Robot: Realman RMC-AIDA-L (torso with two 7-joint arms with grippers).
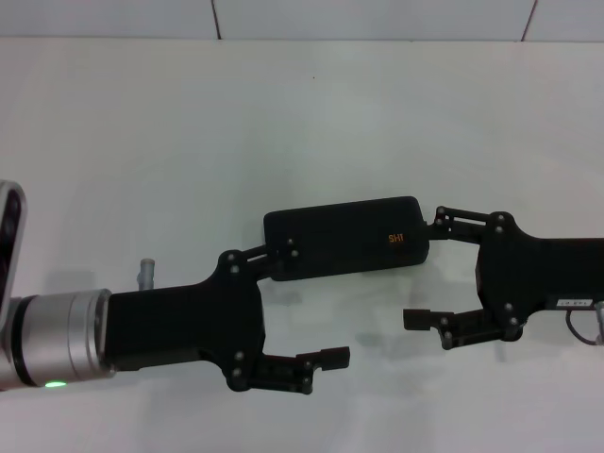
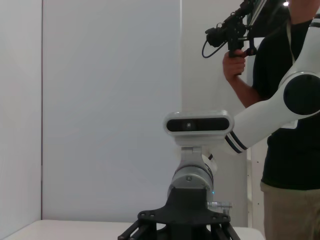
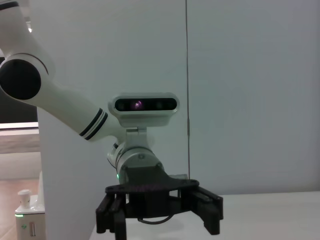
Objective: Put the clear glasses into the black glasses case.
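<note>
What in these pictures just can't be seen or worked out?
- Clear glasses: not visible in any view. The closed black glasses case may hold them; its lid hides the inside.
- Small object: partly hidden behind the left arm.
</note>
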